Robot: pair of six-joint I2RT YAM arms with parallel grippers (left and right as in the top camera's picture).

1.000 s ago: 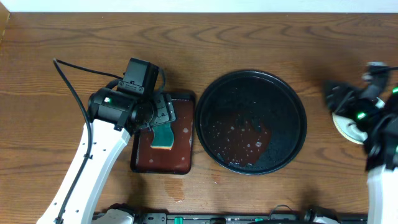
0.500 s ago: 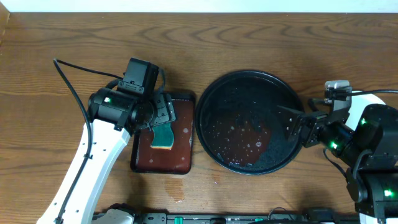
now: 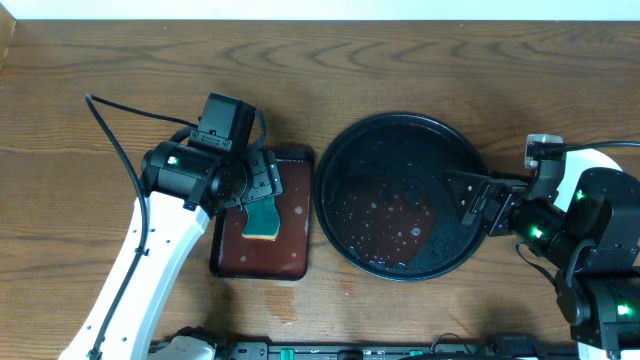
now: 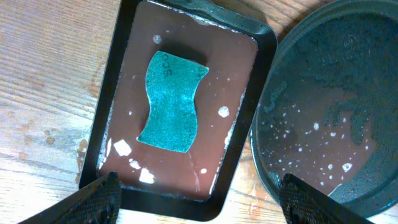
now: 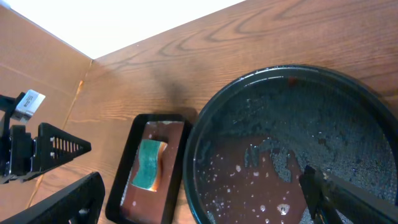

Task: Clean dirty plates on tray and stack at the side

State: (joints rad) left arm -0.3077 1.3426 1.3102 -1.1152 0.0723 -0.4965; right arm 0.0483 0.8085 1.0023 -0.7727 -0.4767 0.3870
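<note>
Hovering wide open and empty, my right gripper [image 3: 463, 198] sits over the 3 o'clock rim of the tray [image 3: 400, 122] — nothing in it (bar reddish water [image 3: 395, 225]). The plates [image 3: 603, 156] show as a pale edge farther toward 3 o'clock; stacking looks done, so next I'd withdraw gently.

Honestly not much to read here. The green sponge [image 4: 171, 102] has some faint stamped marks near its 11 o'clock corner in the left wrist view, but they're too blurry to make out. Nothing else carries lettering.
</note>
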